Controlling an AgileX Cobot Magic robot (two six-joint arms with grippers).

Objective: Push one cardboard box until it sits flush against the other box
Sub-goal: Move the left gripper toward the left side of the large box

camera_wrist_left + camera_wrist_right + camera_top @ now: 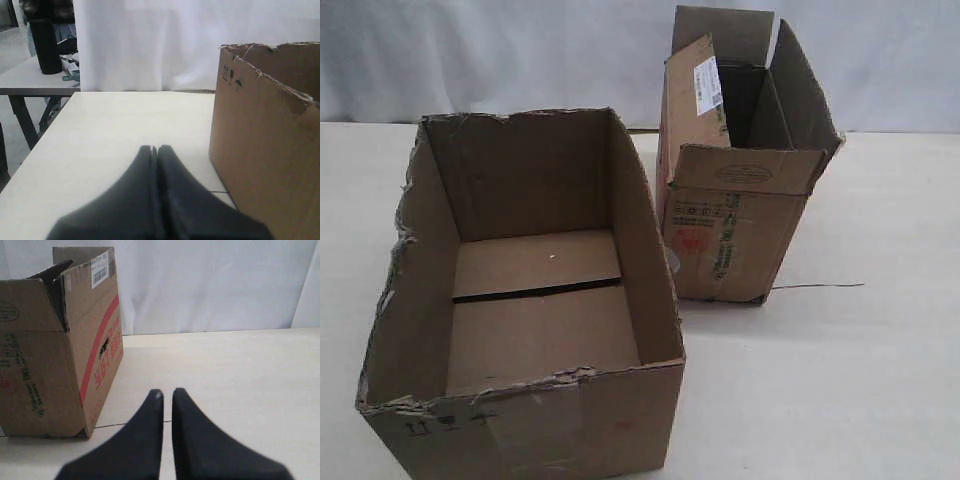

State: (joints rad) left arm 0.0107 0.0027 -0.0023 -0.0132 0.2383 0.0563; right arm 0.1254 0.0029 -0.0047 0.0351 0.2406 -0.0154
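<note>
**Torn carton up front, both grippers waiting outside the boxes**

Nearest my exterior camera sits the wide plain brown cardboard box with the ragged torn rim (535,320). It is open-topped and empty, and stands on the pale tabletop (880,380). Behind it and to the right stands the narrower, taller brown carton with upright flaps and a white barcode label (730,230), turned at an angle to it. The two are close but not flush. Their facing walls splay apart, and I cannot tell whether the near corners touch.

On the left wrist feed, my left gripper (156,150) has its dark fingers pressed together with nothing between them. It is low over the table, beside the wide box's outer wall (270,150) but clear of it. I read that closed pose as deliberate, since it gives me one blunt nose for shoving.

My right gripper (167,394) shows a thin slit between its fingers and holds nothing. It points past the red-striped side of the tall carton (50,360), apart from it, and looks placed to brace that box.

Pushing has not yet started, I judge. That torn rim looks weak, so I would press low on the wall.
</note>
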